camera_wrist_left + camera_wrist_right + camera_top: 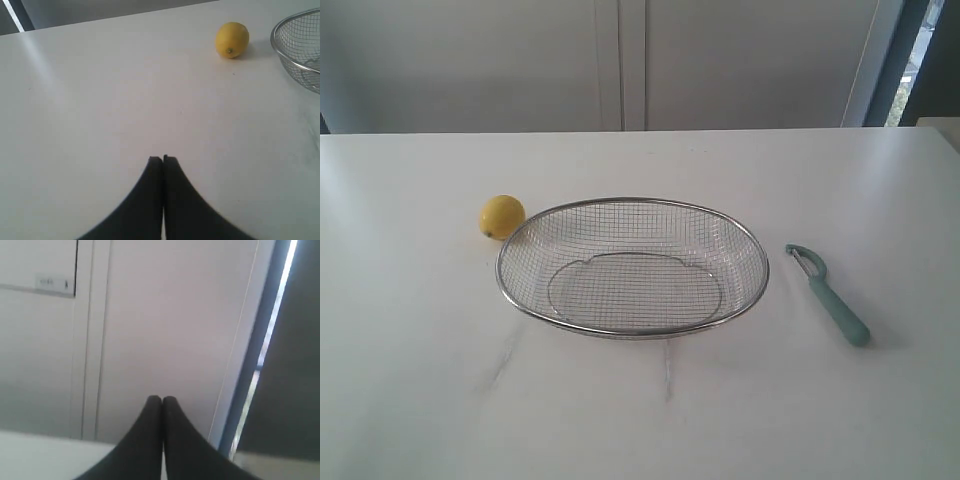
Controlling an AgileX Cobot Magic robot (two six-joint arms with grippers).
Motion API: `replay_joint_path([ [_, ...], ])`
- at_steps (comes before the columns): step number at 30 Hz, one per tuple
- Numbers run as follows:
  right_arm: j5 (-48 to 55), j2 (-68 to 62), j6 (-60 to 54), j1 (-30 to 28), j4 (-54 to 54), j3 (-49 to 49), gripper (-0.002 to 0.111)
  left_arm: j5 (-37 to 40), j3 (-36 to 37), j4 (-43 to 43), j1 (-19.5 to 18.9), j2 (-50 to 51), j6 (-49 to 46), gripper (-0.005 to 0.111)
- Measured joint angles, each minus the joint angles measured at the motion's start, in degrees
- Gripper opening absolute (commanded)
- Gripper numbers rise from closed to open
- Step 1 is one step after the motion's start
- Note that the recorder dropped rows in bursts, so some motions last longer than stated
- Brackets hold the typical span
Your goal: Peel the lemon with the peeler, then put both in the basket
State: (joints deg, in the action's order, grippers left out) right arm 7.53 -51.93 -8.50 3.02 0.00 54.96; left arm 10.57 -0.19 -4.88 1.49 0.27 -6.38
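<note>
Jaws stand pressed together on the left gripper [163, 159], with nothing between them, low over the white table [90, 100]. Out past its tips the lemon [232, 40] rests on the tabletop, a stub end turned toward the camera. The right gripper [162, 399] is closed the same way and grips nothing. It is aimed at pale cabinet doors [150, 315], with a strip of table edge below. In the exterior view the basket [632, 332] sits upright mid-table. The lemon lies at its far left rim, just beside the wire and apart from it in the left wrist view. The peeler [828, 293] lies flat on the table to the basket's right, clear of the rim, with its metal head farther from the camera and its teal handle angled nearer.
</note>
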Motion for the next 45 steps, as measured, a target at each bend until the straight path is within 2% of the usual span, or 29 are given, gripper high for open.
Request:
replay_joint_path([
  [6,36.3,-13.7,1.9,0.3,-2.1,16.3,0.0,0.0,0.0,0.0,0.0,0.0,0.0,0.0],
  [9,46.1,-19.1,2.6,0.3,-3.0,20.5,0.0,0.0,0.0,0.0,0.0,0.0,0.0,0.0],
  [11,49.0,-21.5,3.2,0.3,-3.1,21.3,0.0,0.0,0.0,0.0,0.0,0.0,0.0,0.0],
  [20,52.4,-25.5,3.6,0.3,-3.2,21.7,0.0,0.0,0.0,0.0,0.0,0.0,0.0,0.0],
  [45,47.6,-28.4,3.9,0.3,-3.2,21.6,0.0,0.0,0.0,0.0,0.0,0.0,0.0,0.0],
])
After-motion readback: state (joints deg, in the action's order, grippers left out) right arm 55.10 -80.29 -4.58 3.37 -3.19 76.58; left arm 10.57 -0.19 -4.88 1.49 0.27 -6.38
